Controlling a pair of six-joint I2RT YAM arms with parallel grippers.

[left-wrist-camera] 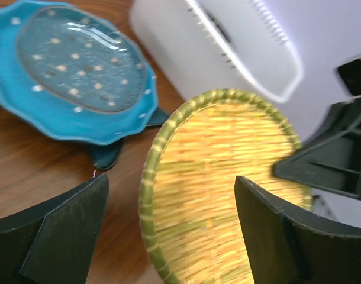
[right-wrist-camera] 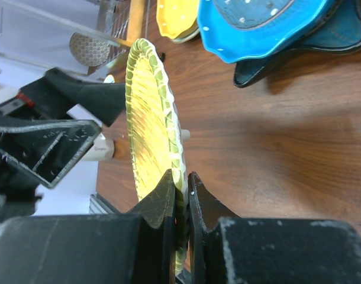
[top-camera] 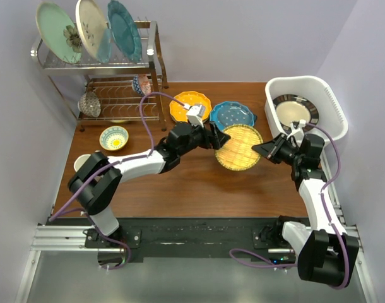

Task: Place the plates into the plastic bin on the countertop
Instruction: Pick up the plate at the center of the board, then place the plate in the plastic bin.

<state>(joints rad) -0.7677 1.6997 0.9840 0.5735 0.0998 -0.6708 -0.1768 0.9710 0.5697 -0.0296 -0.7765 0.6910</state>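
My right gripper (top-camera: 260, 150) (right-wrist-camera: 181, 177) is shut on the edge of the yellow gridded plate (top-camera: 238, 147) (right-wrist-camera: 148, 118) and holds it on edge above the wooden countertop. My left gripper (top-camera: 221, 137) (left-wrist-camera: 171, 180) is open, its jaws wide apart around the plate's opposite rim (left-wrist-camera: 146, 195) without touching it. The white plastic bin (top-camera: 332, 101) (left-wrist-camera: 228, 56) stands at the far right with the dark-rimmed grey plate (top-camera: 296, 111) lying in it. The blue star-shaped plate (top-camera: 232, 115) (left-wrist-camera: 68, 65) and the yellow scalloped plate (top-camera: 190, 106) lie behind the grippers. No lilac plate shows.
A chrome wire rack (top-camera: 126, 88) stands at the back left with three large upright plates (top-camera: 91, 28) on top. A small patterned bowl (top-camera: 113, 137) and a white cup (top-camera: 82, 163) sit at the left. A dark teal dish (left-wrist-camera: 106, 155) lies under the blue plate.
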